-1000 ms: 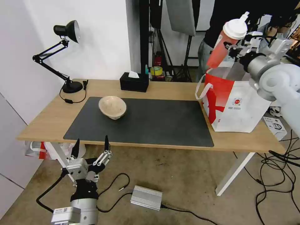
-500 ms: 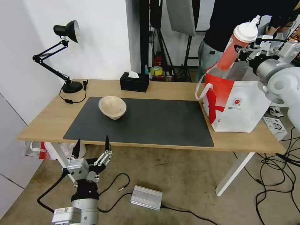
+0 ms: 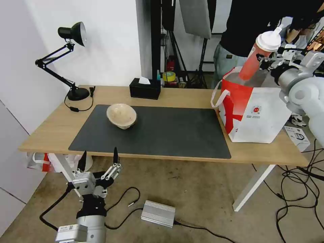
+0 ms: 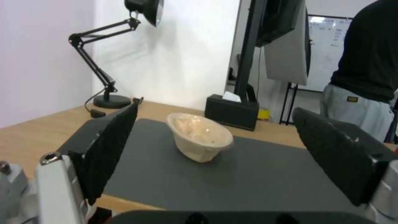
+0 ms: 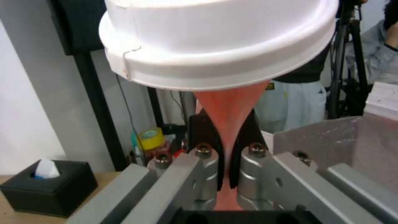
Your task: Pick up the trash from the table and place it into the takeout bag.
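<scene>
My right gripper point(image 3: 262, 61) is shut on the red translucent cup point(image 3: 257, 57) with the white lid point(image 5: 215, 40), squeezing its body flat between the fingers point(image 5: 207, 146). The cup hangs tilted over the open top of the red-and-white takeout bag point(image 3: 256, 118), its lower end at the foil-lined opening point(image 5: 331, 140). A beige bowl point(image 3: 121, 115) sits tilted on the dark mat point(image 3: 175, 135) of the light-wood table point(image 3: 50, 131). Low in front of the table's near edge, my left gripper point(image 3: 98, 158) stands open, facing the bowl point(image 4: 201, 138).
A black desk lamp point(image 3: 72, 33) and a black tissue box point(image 3: 145, 88) stand along the table's back. A person point(image 3: 243, 27) stands just behind the bag. On the floor lie a silver box point(image 3: 158, 213) and cables; a plastic bag point(image 3: 38, 161) sits under the table's left end.
My right gripper has carried the cup to the right and downward, from high beside the bag to over its opening. The left arm and the bowl have stayed put.
</scene>
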